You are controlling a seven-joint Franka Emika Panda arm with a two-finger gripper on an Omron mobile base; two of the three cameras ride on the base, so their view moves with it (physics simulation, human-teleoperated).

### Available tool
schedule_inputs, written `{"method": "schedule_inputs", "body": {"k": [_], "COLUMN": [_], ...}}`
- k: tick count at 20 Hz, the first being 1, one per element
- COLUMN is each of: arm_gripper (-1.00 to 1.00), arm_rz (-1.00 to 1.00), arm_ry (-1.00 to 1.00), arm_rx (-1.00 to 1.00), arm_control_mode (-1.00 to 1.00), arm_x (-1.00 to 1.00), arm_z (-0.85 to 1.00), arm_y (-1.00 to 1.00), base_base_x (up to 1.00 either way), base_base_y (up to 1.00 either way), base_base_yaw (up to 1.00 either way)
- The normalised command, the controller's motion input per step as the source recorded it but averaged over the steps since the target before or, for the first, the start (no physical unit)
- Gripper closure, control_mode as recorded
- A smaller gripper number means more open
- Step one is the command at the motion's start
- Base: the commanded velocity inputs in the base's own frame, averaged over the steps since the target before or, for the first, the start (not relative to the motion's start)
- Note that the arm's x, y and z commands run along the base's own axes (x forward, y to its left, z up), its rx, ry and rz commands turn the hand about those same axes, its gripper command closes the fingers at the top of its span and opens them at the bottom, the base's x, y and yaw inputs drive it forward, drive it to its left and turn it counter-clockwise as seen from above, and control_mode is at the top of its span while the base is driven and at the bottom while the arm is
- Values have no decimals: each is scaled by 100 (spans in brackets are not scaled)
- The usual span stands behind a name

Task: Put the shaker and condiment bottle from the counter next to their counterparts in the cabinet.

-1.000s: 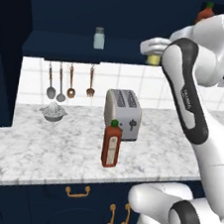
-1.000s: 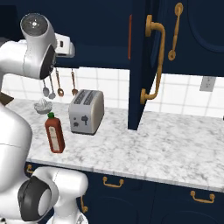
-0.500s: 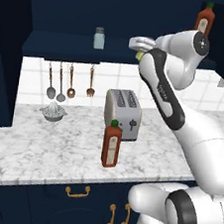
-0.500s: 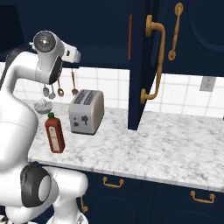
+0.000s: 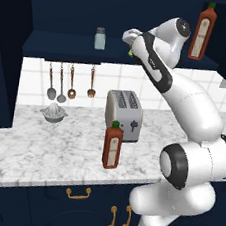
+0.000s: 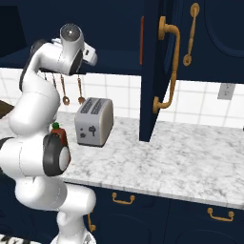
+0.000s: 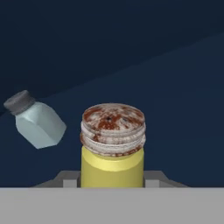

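While the gripper (image 5: 132,39) is clamped on the yellow shaker (image 7: 112,151), the hand view shows the shaker's rusty-speckled metal cap upright between the fingers, with the dark cabinet shelf (image 7: 183,109) beyond it. Nearest the base in the left base view, the marbled bench (image 5: 39,155) carries the red condiment bottle (image 5: 113,145), which stands upright just in front of the silver toaster (image 5: 124,114). A glass juicer (image 5: 54,112) sits farther left on the bench, under spoons hanging on the tiled wall. Higher and farther back, the arm reaches to the front edge of the navy cabinet (image 5: 73,9). Inside on the shelf, the pale blue-white shaker (image 5: 100,38) stands to the left of the gripper, near it but apart. The counterpart red bottle (image 5: 203,31) stands to the right of the arm's wrist.
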Motion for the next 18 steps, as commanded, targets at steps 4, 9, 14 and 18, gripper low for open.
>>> {"method": "schedule_inputs", "body": {"k": [4, 9, 14, 18], "arm_gripper": [100, 100, 100, 100], "arm_rz": [5, 3, 5, 8], "arm_ry": [-9, -9, -15, -14], "arm_rx": [-16, -14, -3, -6], "arm_control_mode": [-100, -100, -100, -100], "arm_x": [40, 3, 2, 1], "arm_z": [4, -1, -33, -35], "arm_y": [5, 4, 8, 3], "base_base_x": [0, 0, 0, 0], "base_base_y": [0, 0, 0, 0], "base_base_yaw": [0, 0, 0, 0]}}
